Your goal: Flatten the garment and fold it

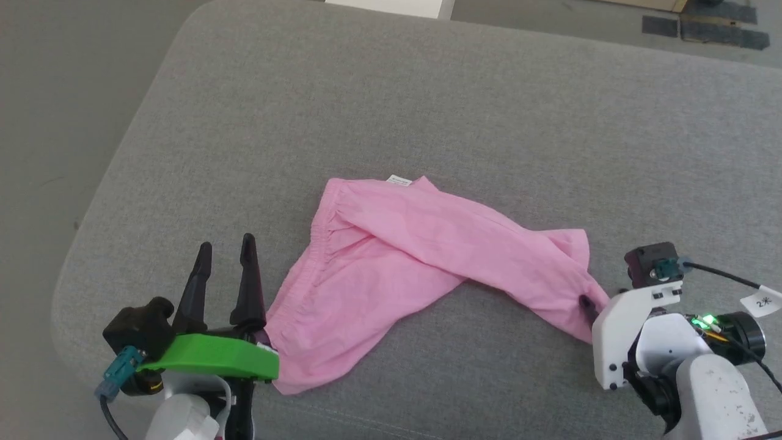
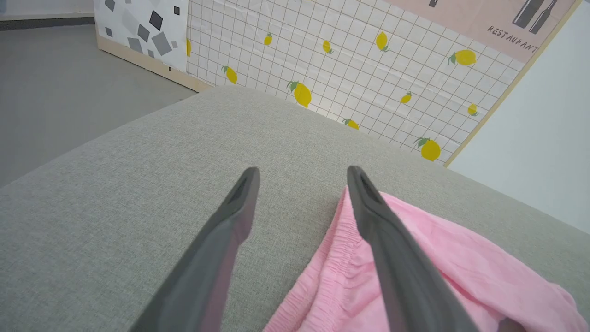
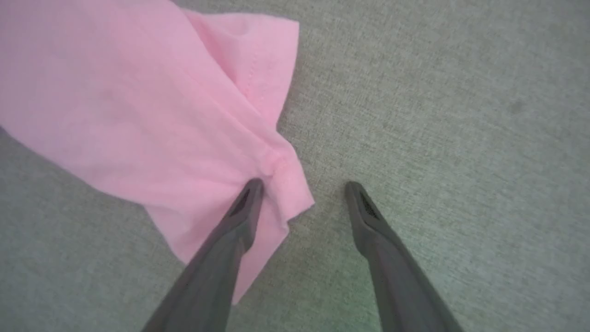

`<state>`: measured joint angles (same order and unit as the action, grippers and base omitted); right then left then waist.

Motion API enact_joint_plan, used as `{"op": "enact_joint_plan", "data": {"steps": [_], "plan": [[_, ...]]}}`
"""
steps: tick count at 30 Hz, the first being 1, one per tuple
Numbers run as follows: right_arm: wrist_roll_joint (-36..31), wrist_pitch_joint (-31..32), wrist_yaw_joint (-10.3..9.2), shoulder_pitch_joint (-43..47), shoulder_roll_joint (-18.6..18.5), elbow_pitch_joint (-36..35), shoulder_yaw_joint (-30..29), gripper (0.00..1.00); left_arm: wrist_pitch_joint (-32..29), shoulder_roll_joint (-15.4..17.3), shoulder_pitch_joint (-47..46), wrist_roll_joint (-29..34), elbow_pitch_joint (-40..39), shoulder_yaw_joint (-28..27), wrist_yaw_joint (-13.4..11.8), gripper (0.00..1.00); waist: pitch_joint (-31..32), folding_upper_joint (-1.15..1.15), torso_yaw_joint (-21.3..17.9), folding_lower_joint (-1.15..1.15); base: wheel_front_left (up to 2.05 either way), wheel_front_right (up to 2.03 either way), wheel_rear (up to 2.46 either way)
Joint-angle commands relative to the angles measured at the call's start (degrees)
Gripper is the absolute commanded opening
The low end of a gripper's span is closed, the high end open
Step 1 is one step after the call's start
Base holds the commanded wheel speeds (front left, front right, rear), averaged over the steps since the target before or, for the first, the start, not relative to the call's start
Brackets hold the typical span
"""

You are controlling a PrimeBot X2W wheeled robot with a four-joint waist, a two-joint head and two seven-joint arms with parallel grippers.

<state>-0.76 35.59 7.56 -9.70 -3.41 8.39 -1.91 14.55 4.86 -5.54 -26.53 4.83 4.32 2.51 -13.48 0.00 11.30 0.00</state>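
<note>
Pants (image 1: 397, 256) lying rumpled on the grey cushion (image 1: 427, 91), legs crossing, not yet flat. Flattening step seemingly underway. Left gripper (image 1: 226, 241) hanging spread open, holding nothing, beside the waistband (image 1: 311, 256). Right gripper (image 3: 303, 183) likewise spread, one finger touching the leg end. Next move is likely calling for both pinching cloth and drawing apart

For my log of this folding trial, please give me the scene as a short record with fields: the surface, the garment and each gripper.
Surface: grey fabric cushion
Garment: pink pants, rumpled, legs overlapping, not yet flat or folded
Tag: small, white, at the far edge of the waist
Left gripper: open, fingers beside the gathered waistband
Right gripper: open at a leg end, one finger on the cloth, the other over bare cushion
Held: nothing gripped
</note>
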Motion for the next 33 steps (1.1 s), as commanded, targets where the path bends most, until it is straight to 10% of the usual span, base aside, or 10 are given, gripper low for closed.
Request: {"op": "enact_joint_plan", "data": {"steps": [1,13,26,33], "plan": [[0.65,0.17,-0.08,-0.2,-0.27,0.87,0.42,0.0,0.41,-0.47,-1.29,0.12,0.28,-0.25,0.6,1.0,-0.51,0.0,-0.02,0.0,0.0,0.0,0.0],[4.0,-0.83,-0.08,0.28,-0.21,-4.69,1.55,0.0,-5.82,-0.02,-8.17,-0.92,2.56,1.79,1.31,1.0,0.33,0.0,-2.7,0.0,0.0,0.0,0.0],[6.94,-0.26,-0.08,-0.66,0.13,-9.82,4.1,0.0,-42.5,4.5,-29.42,0.83,19.71,7.98,-4.84,1.0,-3.79,0.0,-6.97,0.0,0.0,0.0,0.0],[7.64,0.06,-0.08,-0.46,0.07,-10.47,4.4,0.0,-48.02,6.15,-32.0,2.96,21.58,10.14,-6.26,1.0,-5.43,0.0,-7.96,0.0,0.0,0.0,0.0]]}}
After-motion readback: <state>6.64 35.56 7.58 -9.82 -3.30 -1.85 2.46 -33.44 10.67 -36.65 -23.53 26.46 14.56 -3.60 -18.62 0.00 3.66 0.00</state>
